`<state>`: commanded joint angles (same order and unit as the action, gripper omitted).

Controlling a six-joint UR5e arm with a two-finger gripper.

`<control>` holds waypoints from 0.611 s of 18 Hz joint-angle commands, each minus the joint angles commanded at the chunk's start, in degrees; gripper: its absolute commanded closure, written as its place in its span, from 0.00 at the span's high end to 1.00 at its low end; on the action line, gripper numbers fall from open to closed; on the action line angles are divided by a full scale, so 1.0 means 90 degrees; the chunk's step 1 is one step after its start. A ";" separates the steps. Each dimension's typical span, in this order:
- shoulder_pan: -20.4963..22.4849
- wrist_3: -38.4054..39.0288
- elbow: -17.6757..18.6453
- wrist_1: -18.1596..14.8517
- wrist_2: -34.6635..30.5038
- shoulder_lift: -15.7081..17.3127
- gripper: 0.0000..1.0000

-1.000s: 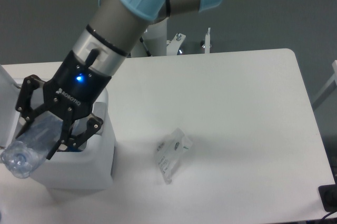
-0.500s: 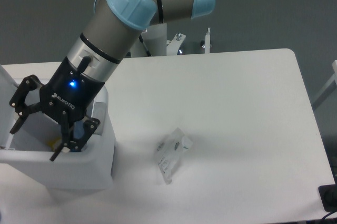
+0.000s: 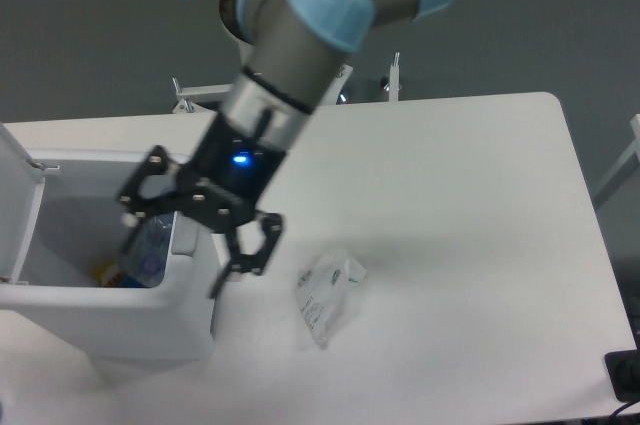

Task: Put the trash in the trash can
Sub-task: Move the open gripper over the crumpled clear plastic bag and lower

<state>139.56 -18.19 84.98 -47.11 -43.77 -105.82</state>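
Trash here is two pieces. One, the crushed clear bottle (image 3: pixel 150 248), lies inside the trash can (image 3: pixel 110 320), leaning against the bin's inner right wall just under the left jaw tip; its long axis runs steeply, upper end toward the jaws and lower end down toward the bin floor. Which end carries the cap cannot be told. Something small and yellow sits on the bin floor beside it. The other piece, the crumpled wrapper (image 3: pixel 327 295), lies flat on the counter (image 3: pixel 460 245) to the right of the jaws and a little lower in the picture, near but not touching them, its long axis running from upper right to lower left. The gripper (image 3: pixel 172 265) hangs over the bin's right rim with its jaws spread wide, pinching nothing; a blue light glows on its body. The bin's white lid (image 3: pixel 18 195) stands raised at the left edge.
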 joint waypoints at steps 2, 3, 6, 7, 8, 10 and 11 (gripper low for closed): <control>0.0399 -0.0213 0.0272 0.0019 0.0000 -0.0029 1.00; 0.0459 -0.0437 0.0322 0.0000 0.0000 -0.0039 1.00; 0.0557 -0.0751 0.0459 0.0000 -0.0010 -0.0059 1.00; 0.0606 -0.0916 0.0537 0.0000 -0.0019 -0.0078 1.00; 0.0645 -0.1073 0.0596 0.0000 -0.0058 -0.0107 1.00; 0.0646 -0.1298 0.0694 0.0000 -0.0291 -0.0185 1.00; 0.0645 -0.1386 0.0713 -0.0019 -0.0506 -0.0215 1.00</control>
<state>145.37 -30.67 91.40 -47.28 -48.32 -107.75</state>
